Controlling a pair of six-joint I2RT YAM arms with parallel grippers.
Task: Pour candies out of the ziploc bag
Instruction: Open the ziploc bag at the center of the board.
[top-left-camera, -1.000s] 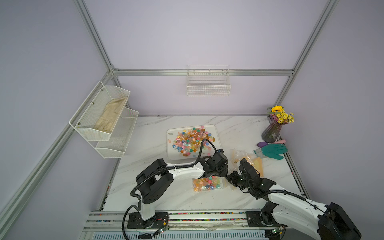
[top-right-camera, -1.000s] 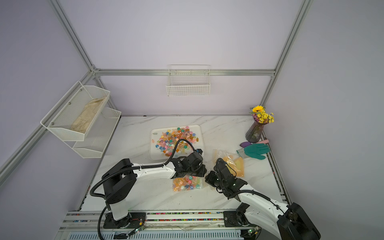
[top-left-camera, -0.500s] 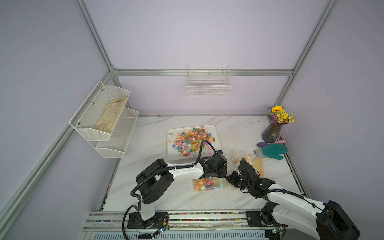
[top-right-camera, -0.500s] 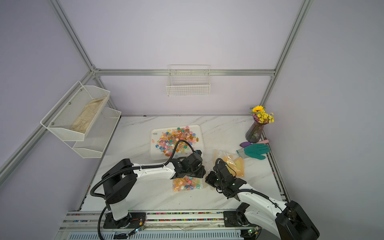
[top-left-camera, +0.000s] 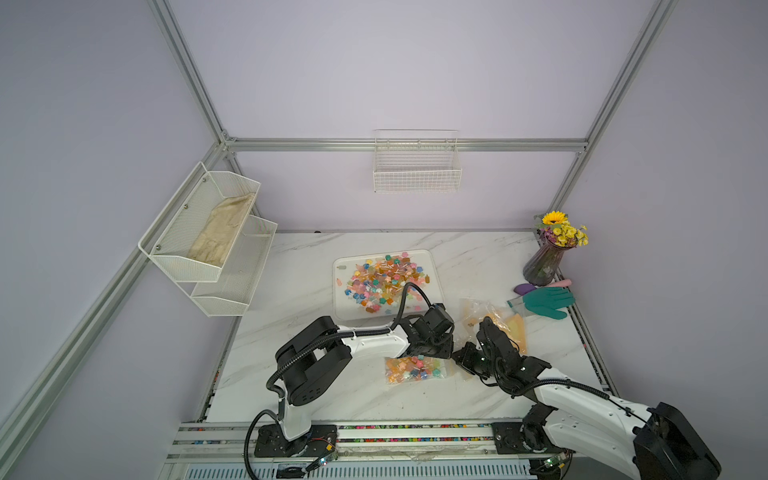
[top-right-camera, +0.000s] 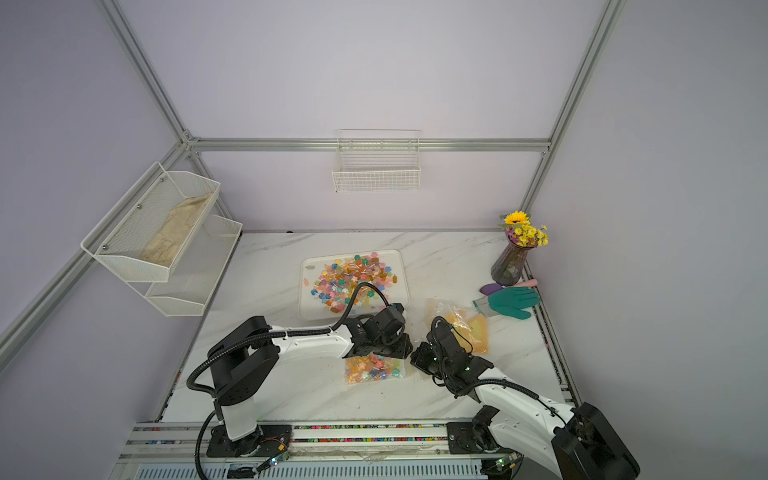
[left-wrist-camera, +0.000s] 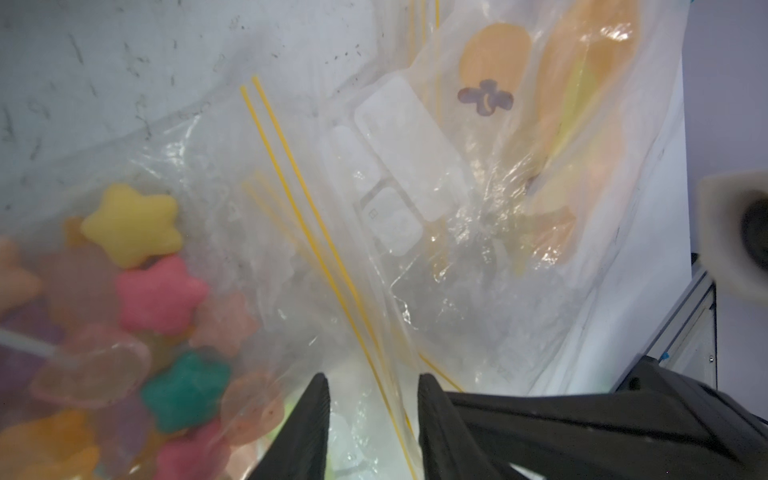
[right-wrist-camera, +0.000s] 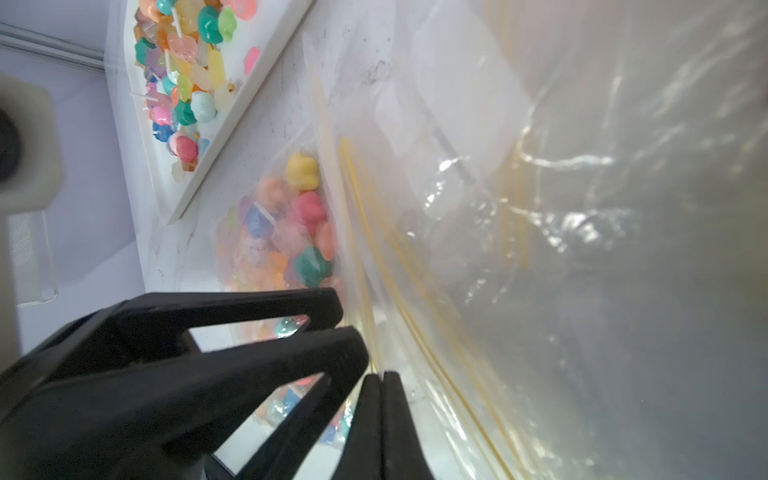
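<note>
Far-left tabletop (top-left-camera: 299, 299): bare, open passage.
Middle: tray (top-left-camera: 434, 270) heaped with candies (top-left-camera: 380, 280).
Near strip: ziploc bag (top-left-camera: 413, 370) lies here; left tool (left-wrist-camera: 372, 386) and right tool (right-wrist-camera: 380, 376) just beside each other.
Right side: crowded by empty bags (top-left-camera: 478, 309), glove (top-left-camera: 546, 302), vase (top-left-camera: 540, 268).

Parted left pincer (left-wrist-camera: 372, 419) straddles ziploc bag (left-wrist-camera: 374, 249) holding candies (left-wrist-camera: 158, 291).
</note>
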